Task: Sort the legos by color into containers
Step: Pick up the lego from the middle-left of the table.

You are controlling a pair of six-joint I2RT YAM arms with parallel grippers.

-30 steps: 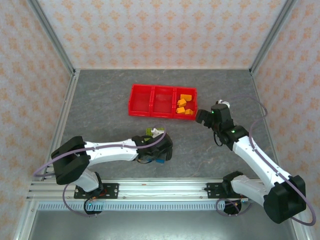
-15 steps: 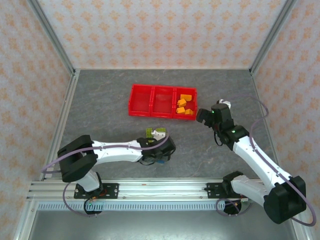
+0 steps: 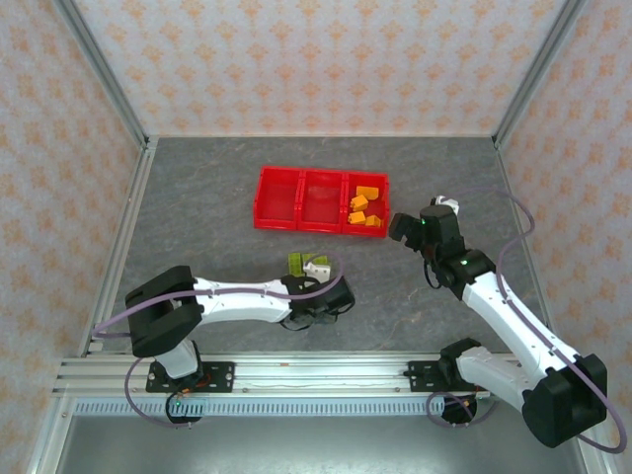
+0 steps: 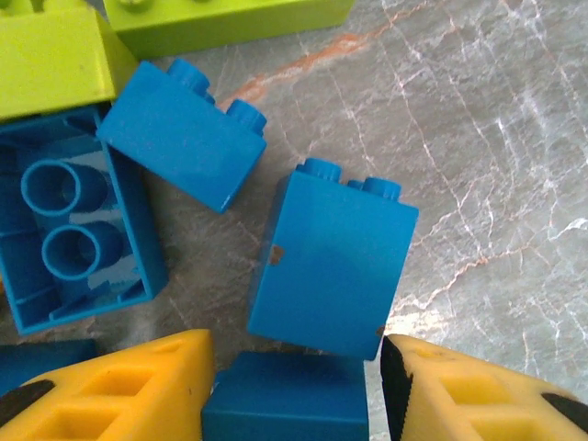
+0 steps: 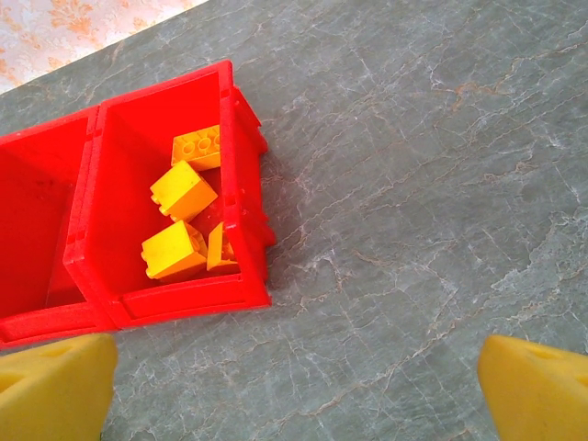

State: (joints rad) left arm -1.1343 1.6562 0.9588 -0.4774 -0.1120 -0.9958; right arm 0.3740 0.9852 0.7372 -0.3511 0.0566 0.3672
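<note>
Your left gripper [image 4: 294,397]: low over table [image 4: 478,138], jaws partly apart, straddling blue brick [image 4: 285,404]. Left finger [image 4: 119,390] meets it; thin gap at right finger [image 4: 469,400]. No firm clamp seen.
Just ahead: upright blue brick [image 4: 331,262], tilted blue brick [image 4: 184,147], upturned blue brick [image 4: 78,230], lime green brick [image 4: 50,60].
Your right gripper [image 5: 294,377]: spread wide, empty, above bare table beside red tray [image 5: 248,184].
Right compartment holds four orange-yellow bricks [image 5: 184,190].
</note>
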